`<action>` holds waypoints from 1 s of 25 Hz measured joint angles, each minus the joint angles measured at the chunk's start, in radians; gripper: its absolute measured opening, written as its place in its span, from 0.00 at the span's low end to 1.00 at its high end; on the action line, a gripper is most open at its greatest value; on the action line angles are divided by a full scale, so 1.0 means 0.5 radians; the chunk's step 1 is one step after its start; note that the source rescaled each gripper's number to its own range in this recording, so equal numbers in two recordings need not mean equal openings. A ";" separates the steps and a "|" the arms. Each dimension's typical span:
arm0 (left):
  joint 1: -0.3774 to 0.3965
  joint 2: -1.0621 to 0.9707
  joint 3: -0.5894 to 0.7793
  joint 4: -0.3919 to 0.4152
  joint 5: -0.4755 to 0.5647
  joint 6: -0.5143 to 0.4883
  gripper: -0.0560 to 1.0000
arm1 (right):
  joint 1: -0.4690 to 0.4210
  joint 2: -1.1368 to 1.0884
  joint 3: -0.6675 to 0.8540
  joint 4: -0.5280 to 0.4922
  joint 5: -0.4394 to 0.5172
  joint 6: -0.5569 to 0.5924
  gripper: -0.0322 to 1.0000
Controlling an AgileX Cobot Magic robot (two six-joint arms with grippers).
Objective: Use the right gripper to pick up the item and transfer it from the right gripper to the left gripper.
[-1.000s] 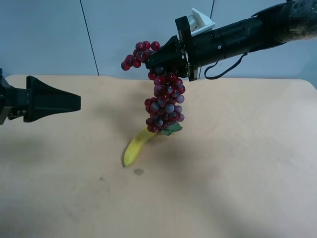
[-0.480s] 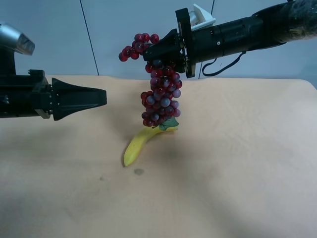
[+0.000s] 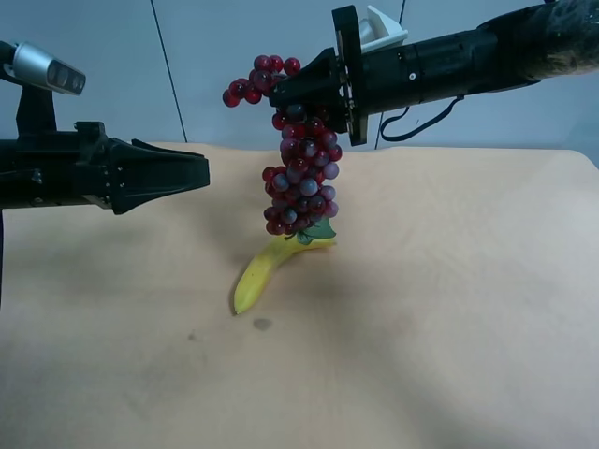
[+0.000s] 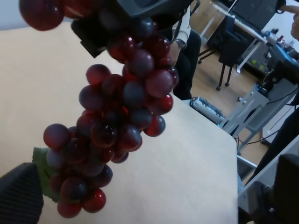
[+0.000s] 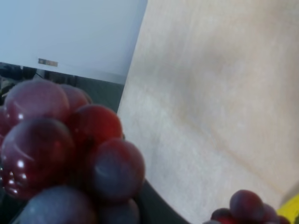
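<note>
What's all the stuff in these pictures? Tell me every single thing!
table: one, light tan, under everything
bunch of grapes: one, dark red and purple-blue, hanging in the air above the table
leaf: one, green, at the bunch's lower end
banana: one, yellow, lying on the table close to the bunch's lower end
right gripper: one, black, shut on the top of the bunch
left gripper: one, black, open, in the air beside the bunch, not touching it
</note>
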 joint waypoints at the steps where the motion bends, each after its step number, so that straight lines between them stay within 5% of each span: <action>1: 0.000 0.027 -0.016 0.000 -0.009 0.008 1.00 | 0.005 0.000 0.000 0.005 0.000 0.002 0.03; 21: -0.004 0.388 -0.342 0.000 0.003 0.037 1.00 | 0.095 0.000 0.000 0.285 -0.002 0.035 0.03; 25: -0.114 0.396 -0.391 -0.002 0.001 0.038 1.00 | 0.095 0.000 0.000 0.295 -0.002 0.035 0.03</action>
